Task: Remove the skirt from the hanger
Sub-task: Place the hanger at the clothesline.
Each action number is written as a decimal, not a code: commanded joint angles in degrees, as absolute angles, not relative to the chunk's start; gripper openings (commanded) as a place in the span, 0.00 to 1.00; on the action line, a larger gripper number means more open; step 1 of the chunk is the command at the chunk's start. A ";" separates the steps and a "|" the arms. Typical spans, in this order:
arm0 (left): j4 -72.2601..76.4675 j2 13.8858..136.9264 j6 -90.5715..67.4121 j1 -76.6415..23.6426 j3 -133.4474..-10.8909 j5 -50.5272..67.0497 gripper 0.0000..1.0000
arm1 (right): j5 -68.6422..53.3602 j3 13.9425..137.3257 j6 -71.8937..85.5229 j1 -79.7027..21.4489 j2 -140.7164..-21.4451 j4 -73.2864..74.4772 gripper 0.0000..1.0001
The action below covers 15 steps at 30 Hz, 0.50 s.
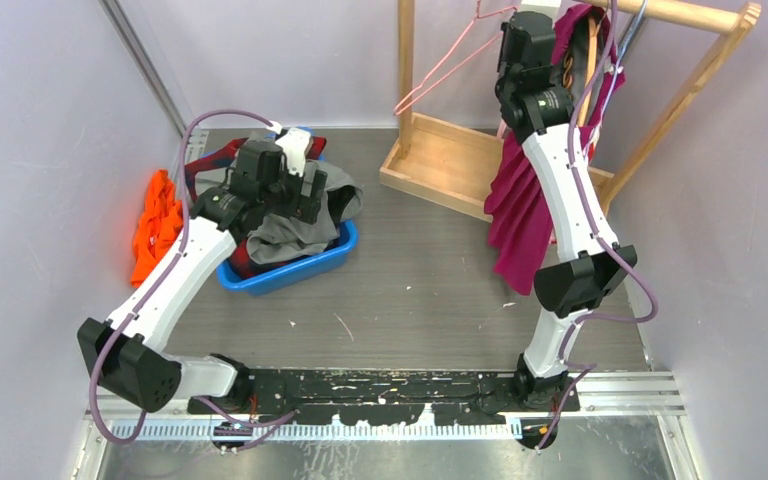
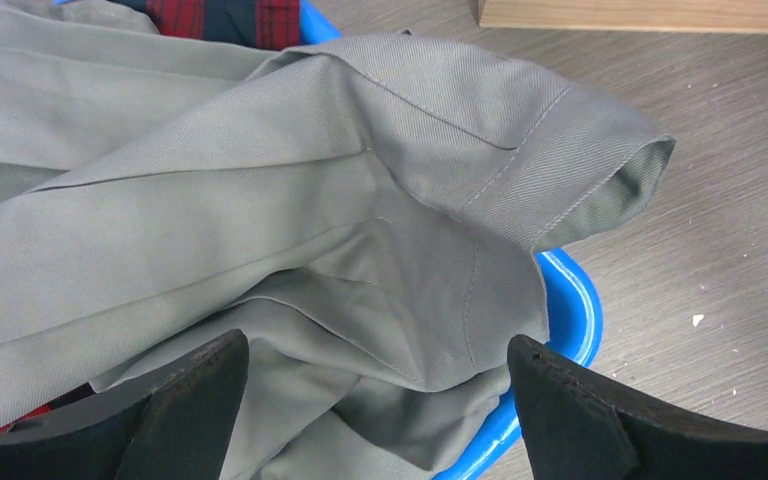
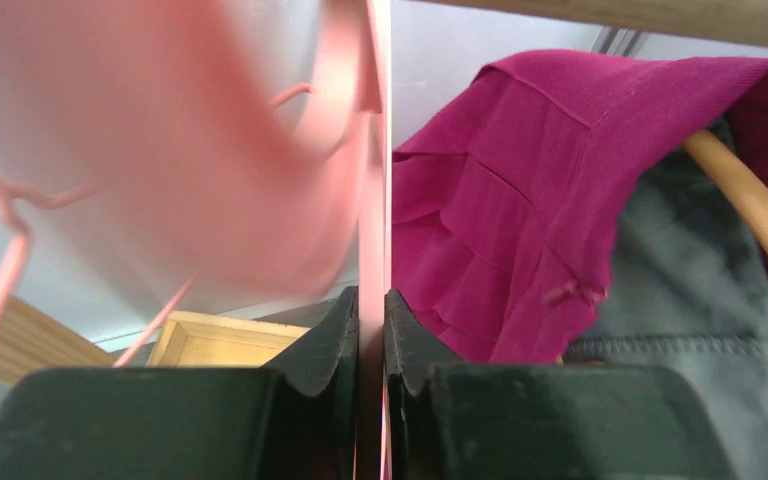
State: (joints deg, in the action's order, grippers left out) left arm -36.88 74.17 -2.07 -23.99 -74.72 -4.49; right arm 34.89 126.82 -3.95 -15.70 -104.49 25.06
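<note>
A bare pink wire hanger (image 1: 440, 70) hangs tilted by the wooden rack (image 1: 440, 160). My right gripper (image 1: 522, 18) is up at the rack's rail, shut on the pink hanger's thin bar (image 3: 372, 150); in the right wrist view the gripper (image 3: 371, 300) pinches it between both fingers. A grey skirt-like garment (image 1: 295, 235) lies heaped in the blue bin (image 1: 310, 265), draped over its rim. My left gripper (image 1: 300, 190) hovers just over it, open and empty. In the left wrist view the gripper (image 2: 377, 350) straddles the grey cloth (image 2: 310, 200) above the bin's rim (image 2: 575, 300).
A magenta garment (image 1: 515, 200) hangs from the rack behind my right arm, over a wooden hanger (image 3: 750, 210) with a dark grey garment (image 3: 680, 260). A red plaid garment (image 1: 210, 160) lies in the bin. An orange cloth (image 1: 155, 225) lies at the left wall.
</note>
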 commanded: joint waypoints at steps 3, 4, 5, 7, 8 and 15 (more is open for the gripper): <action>-36.24 76.13 -1.05 -23.93 -78.25 -4.68 0.99 | 30.73 126.83 2.19 -10.43 -106.02 22.53 0.01; -36.28 76.28 -1.05 -23.95 -78.36 -4.63 0.99 | 30.30 126.83 2.53 -10.11 -106.50 22.70 0.01; -36.36 76.29 -1.13 -23.91 -78.28 -4.58 0.99 | 29.79 126.75 3.08 -9.70 -106.92 22.99 0.01; -36.45 76.42 -1.14 -23.96 -78.16 -4.59 1.00 | 29.15 126.20 3.78 -9.48 -107.73 23.30 0.01; -36.49 76.38 -1.14 -23.92 -77.95 -4.67 0.99 | 28.69 125.68 4.02 -9.41 -107.92 23.30 0.01; -36.46 76.43 -1.23 -23.94 -77.18 -4.54 0.99 | 24.93 121.88 9.04 -9.46 -107.07 25.42 0.01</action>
State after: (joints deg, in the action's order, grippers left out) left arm -37.19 76.86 -1.85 -23.99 -75.57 -4.49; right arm 28.25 124.66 4.86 -9.85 -106.54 20.67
